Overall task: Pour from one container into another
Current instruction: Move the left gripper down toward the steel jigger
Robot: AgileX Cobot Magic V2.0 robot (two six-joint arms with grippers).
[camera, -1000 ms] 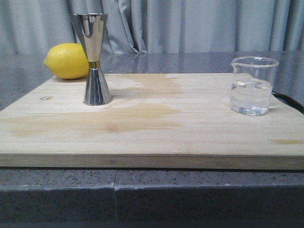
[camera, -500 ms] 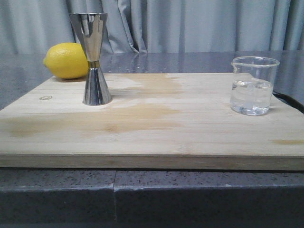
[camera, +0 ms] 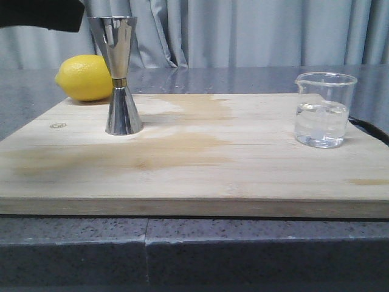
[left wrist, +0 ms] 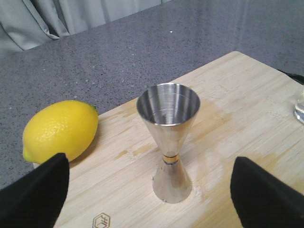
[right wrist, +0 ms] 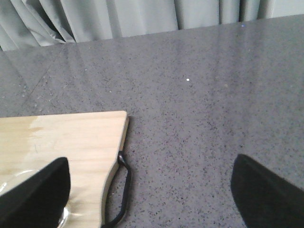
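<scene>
The steel jigger [camera: 120,76] with its brass band stands upright on the left of the wooden board [camera: 200,164], its upper cup empty [left wrist: 169,107]. My left gripper [left wrist: 152,202] is open short of it, with the black fingers [left wrist: 35,194] wide apart on either side. A dark part of the left arm [camera: 42,13] shows at the top left of the front view. The clear beaker [camera: 324,109] stands on the board's right side, a little over half full of clear liquid. My right gripper [right wrist: 151,197] is open over the counter beside the board's corner, with the beaker's rim [right wrist: 14,179] by one finger.
A yellow lemon [camera: 85,77] lies just behind and left of the jigger. A black loop handle [right wrist: 122,190] hangs off the board's right end. The board rests on a dark speckled counter [camera: 243,249], with grey curtains [camera: 255,30] behind.
A dark part of the left arm has come into the top left of the front view, near the jigger's rim. Jigger, lemon and beaker have not moved.
</scene>
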